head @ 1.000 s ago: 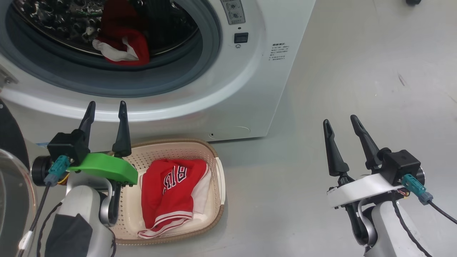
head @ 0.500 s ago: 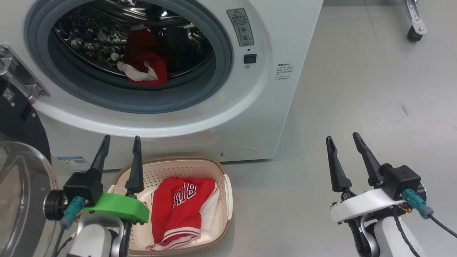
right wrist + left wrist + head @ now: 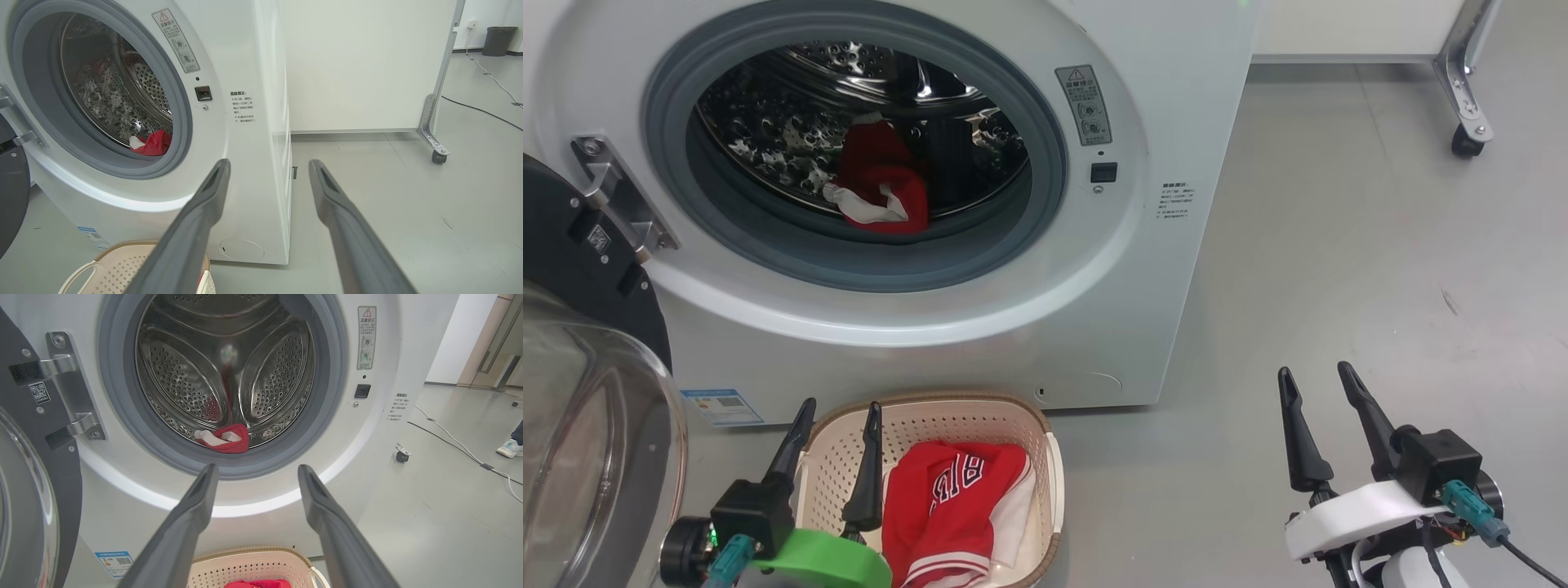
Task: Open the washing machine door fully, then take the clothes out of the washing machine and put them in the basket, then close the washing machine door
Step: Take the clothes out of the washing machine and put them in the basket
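The white washing machine (image 3: 1127, 269) stands with its drum mouth uncovered. Its washing machine door (image 3: 596, 441) hangs swung out at the left, glass bowl toward me. One piece of the red clothes (image 3: 882, 184) lies at the drum's bottom front (image 3: 229, 441) (image 3: 155, 143). More red clothes (image 3: 956, 506) with white trim lie in the cream basket (image 3: 1049, 465) on the floor before the machine. My left gripper (image 3: 841, 404) is open over the basket's left side, its fingers pointing at the drum (image 3: 257, 467). My right gripper (image 3: 1313, 369) is open over bare floor (image 3: 269, 162), right of the machine.
A white panel on a metal leg with a caster (image 3: 1466, 139) stands behind and to the right of the machine. Cables (image 3: 449, 437) run over the grey floor, and a person's shoe (image 3: 508, 448) shows at the far right. A dark bin (image 3: 496, 41) stands far back.
The head camera has tilted up, so the drum mouth sits lower and fuller in view. Both grippers stay open with nothing held. The clothes and basket lie as before.
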{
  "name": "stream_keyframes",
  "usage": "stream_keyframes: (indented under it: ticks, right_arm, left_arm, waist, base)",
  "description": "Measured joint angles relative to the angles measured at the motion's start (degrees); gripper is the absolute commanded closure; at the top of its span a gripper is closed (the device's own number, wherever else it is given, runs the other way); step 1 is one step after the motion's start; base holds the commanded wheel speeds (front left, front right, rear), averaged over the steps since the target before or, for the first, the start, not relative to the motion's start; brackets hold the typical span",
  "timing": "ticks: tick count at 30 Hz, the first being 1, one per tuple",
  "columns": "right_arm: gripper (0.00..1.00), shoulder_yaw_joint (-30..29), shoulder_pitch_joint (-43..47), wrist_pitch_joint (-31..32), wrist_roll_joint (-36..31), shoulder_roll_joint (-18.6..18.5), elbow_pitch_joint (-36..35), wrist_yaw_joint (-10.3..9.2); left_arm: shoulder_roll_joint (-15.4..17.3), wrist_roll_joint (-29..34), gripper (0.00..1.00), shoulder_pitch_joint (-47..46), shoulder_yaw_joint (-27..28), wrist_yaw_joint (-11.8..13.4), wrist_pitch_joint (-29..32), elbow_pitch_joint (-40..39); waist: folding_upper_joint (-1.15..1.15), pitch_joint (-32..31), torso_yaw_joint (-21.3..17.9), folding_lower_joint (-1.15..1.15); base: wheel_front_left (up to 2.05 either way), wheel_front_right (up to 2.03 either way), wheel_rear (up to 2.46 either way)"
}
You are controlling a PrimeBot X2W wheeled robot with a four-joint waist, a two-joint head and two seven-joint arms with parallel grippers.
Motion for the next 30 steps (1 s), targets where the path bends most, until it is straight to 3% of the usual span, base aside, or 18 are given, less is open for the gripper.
stream_keyframes:
  ticks: [30]
  right_arm:
    - [0.00, 1.5, 2.7, 0.0, 0.5, 0.1, -0.8, -0.82]
  left_arm:
    - [0.1, 0.0, 0.00, 6.5, -0.9, 2.1, 3.3, -8.8]
  waist:
    - [0.00, -2.3, -0.3, 0.00]
  base:
    - [0.00, 0.00, 0.00]
